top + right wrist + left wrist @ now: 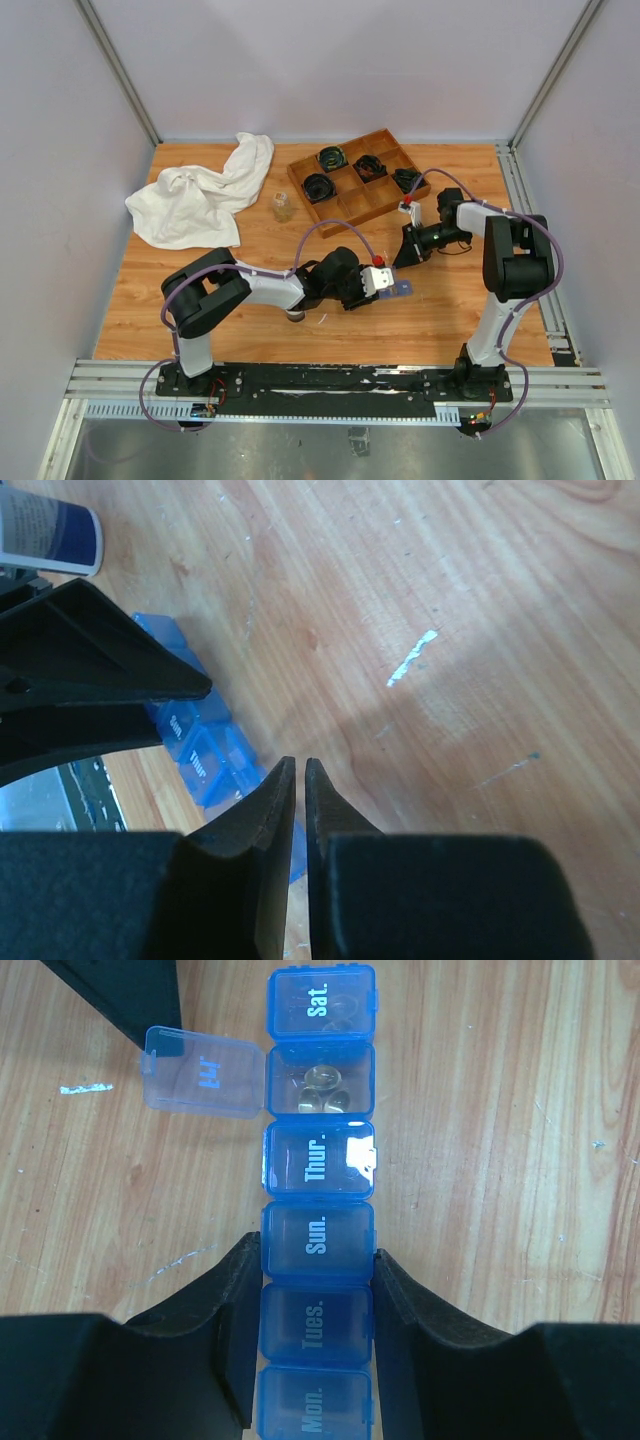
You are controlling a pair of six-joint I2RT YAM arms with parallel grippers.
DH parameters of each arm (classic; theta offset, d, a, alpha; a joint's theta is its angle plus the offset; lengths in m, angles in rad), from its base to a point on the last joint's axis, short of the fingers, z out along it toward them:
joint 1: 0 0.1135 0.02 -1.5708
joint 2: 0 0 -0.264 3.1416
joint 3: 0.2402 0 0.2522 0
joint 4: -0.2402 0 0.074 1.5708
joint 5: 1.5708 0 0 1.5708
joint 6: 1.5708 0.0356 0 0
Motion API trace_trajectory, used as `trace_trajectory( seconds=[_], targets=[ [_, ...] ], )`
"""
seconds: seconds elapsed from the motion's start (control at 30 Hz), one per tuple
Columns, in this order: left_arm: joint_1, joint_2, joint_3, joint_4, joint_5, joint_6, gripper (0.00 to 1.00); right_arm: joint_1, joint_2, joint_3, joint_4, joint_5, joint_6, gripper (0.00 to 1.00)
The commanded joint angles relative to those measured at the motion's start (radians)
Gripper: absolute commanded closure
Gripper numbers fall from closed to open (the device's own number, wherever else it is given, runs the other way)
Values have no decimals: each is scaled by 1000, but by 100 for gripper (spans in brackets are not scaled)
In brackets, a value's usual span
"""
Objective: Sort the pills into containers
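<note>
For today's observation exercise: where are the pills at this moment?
In the left wrist view, upper centre: the pills lie in the open compartment of the blue organizer, between the Sat. and Thur. lids.

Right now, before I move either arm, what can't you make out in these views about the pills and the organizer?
- Right wrist: whether the shut right jaws pinch anything; it would be hidden between them.
- Left wrist: contents of the Sat. compartment, blurred by its closed lid; the organizer's Mon. end, cut off by the bottom edge.
- Top: the pills in the open compartment, too small; the left jaws cover part of the organizer.
</note>
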Motion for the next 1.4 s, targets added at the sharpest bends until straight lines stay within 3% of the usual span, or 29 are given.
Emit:
trace_trajectory(
  seconds=[0.0, 0.5, 1.1, 1.37],
  targets=[
    [8, 17, 11, 7, 25, -16, 82, 17, 8, 26, -105, -75, -93, 91],
    [20, 23, 6, 17, 35, -38, 82, 20, -21, -1, -335, -148, -362, 92],
    [23, 28, 11, 10, 41, -48, 83, 85, -100, -113, -210, 117, -264, 92],
    [24, 28, 12, 5, 52, -47, 83, 98, -181, -104, -212, 125, -260, 91]
  ],
)
